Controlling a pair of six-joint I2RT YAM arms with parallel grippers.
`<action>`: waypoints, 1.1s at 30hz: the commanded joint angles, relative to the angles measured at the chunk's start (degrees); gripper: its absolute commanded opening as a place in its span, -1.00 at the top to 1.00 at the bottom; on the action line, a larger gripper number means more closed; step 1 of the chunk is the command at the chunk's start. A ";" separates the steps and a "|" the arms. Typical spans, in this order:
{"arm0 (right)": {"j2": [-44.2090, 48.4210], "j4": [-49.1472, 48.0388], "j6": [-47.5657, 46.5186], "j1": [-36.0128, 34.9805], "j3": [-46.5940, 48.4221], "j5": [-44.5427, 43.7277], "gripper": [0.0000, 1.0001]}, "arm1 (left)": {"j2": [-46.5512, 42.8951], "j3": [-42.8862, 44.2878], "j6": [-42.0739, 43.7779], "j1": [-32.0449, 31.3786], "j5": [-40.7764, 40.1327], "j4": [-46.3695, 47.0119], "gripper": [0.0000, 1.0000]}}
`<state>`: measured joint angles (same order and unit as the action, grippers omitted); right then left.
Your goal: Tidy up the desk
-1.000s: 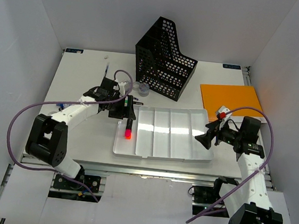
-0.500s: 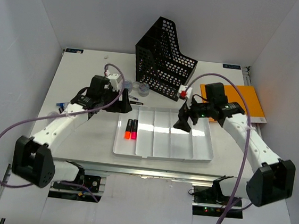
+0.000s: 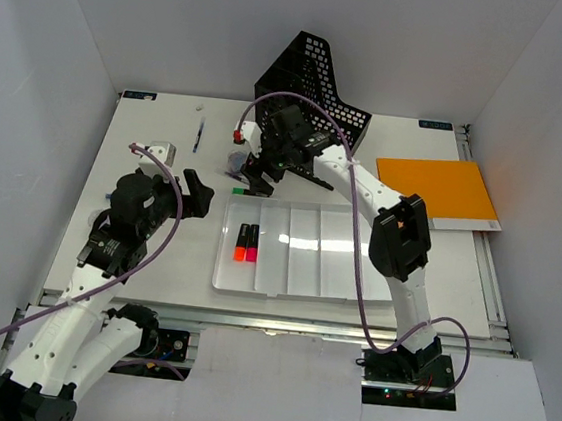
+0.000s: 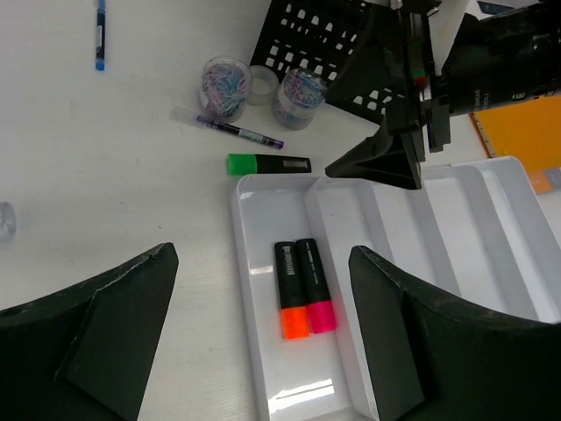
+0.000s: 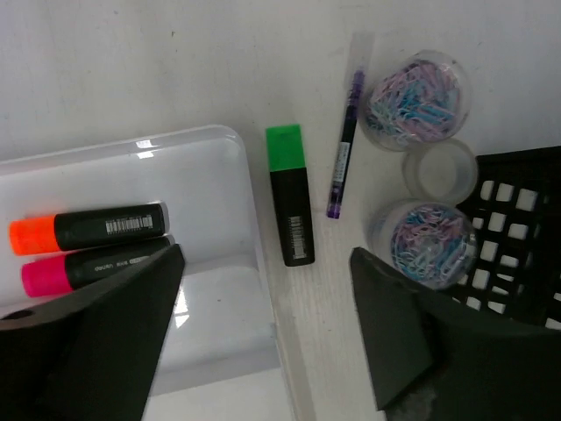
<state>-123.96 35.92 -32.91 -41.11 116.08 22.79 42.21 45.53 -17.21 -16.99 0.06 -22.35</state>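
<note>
On the white desk (image 3: pixel 419 145) lies a white compartmented tray (image 3: pixel 339 277). Its leftmost compartment holds an orange highlighter (image 4: pixel 289 290) and a pink highlighter (image 4: pixel 313 285) side by side. A green highlighter (image 5: pixel 289 195) lies on the desk just behind the tray's back left corner, and a purple pen (image 5: pixel 344 149) lies beside it. My right gripper (image 3: pixel 253 172) hangs open and empty above the green highlighter. My left gripper (image 3: pixel 199 194) is open and empty too, left of the tray.
Two cups of coloured paper clips (image 5: pixel 416 92) (image 5: pixel 423 241) and a clear lid (image 5: pixel 441 171) stand next to the black mesh file holder (image 3: pixel 313 98). A blue pen (image 3: pixel 198 133) lies at the back left. An orange folder (image 3: pixel 439 190) lies at the right.
My right arm has swung from the tray's right side across to the back left. My left arm has pulled back from the tray. A second highlighter now lies in the tray.
</note>
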 commanded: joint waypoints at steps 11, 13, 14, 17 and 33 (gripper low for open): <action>-15.33 -16.40 9.53 -1.08 11.61 -8.64 -0.20 | -5.37 -5.71 -1.95 0.29 -4.19 0.55 -0.80; -16.68 -16.82 9.13 -1.08 12.03 -8.45 -0.21 | -5.96 -6.25 -2.20 0.29 -4.14 0.44 -0.81; -17.15 -17.17 9.01 -1.08 11.98 -8.22 -0.21 | -6.08 -6.49 -2.37 0.29 -4.03 0.38 -0.81; -18.39 -18.02 8.66 -1.13 11.66 -7.98 -0.22 | -6.35 -6.68 -2.52 0.33 -3.88 0.29 -0.81; -20.79 -17.94 9.58 -1.46 7.62 -7.13 -0.06 | -6.14 -7.06 -1.77 0.32 -3.88 0.75 -0.81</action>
<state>-144.75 19.46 -24.22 -42.39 124.44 15.35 36.45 38.89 -19.15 -16.97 -3.66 -22.22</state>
